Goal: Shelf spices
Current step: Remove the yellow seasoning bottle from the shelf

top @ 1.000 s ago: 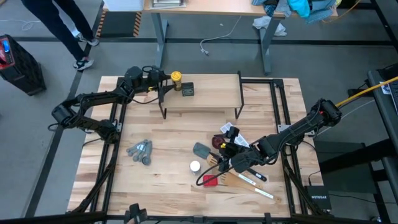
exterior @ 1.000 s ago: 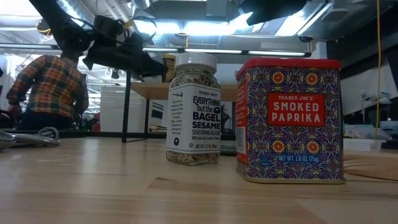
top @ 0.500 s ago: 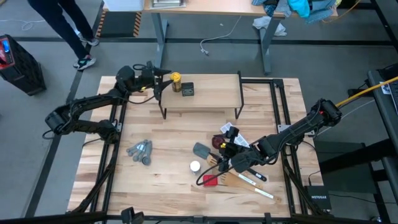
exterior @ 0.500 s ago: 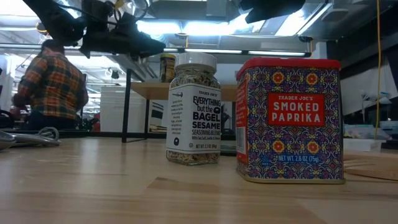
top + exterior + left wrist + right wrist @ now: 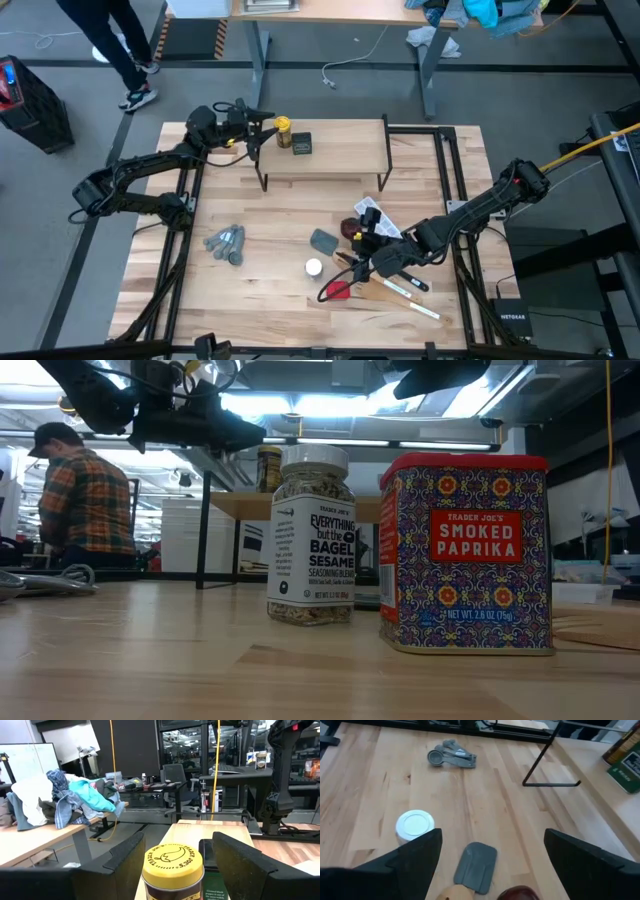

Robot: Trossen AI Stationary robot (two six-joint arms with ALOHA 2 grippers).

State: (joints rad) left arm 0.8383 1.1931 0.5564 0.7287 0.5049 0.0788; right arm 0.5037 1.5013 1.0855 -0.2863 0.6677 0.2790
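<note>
The shelf (image 5: 340, 155) stands at the table's far side. On its left end stand the yellow-lidded amber jar (image 5: 284, 130) and the dark square tin (image 5: 301, 144). My left gripper (image 5: 262, 131) is open and level, just left of the jar. In the left wrist view its fingers flank the yellow lid (image 5: 173, 865) with a gap on each side. The white-capped jar (image 5: 314, 267) and the red square tin (image 5: 337, 291) stand upright on the table at the near right. My right gripper (image 5: 346, 277) hangs open above them, slanting down. It holds nothing.
A grey spatula (image 5: 325, 241) and a dark red round dish (image 5: 348, 229) lie beside the right gripper. Wooden utensils (image 5: 400, 290) lie under the right arm. Grey measuring spoons (image 5: 226, 243) lie at the near left. A person (image 5: 85, 500) stands beyond the table.
My left gripper has risen and stays just beside the yellow-lidded jar. The jar stays upright on the shelf.
</note>
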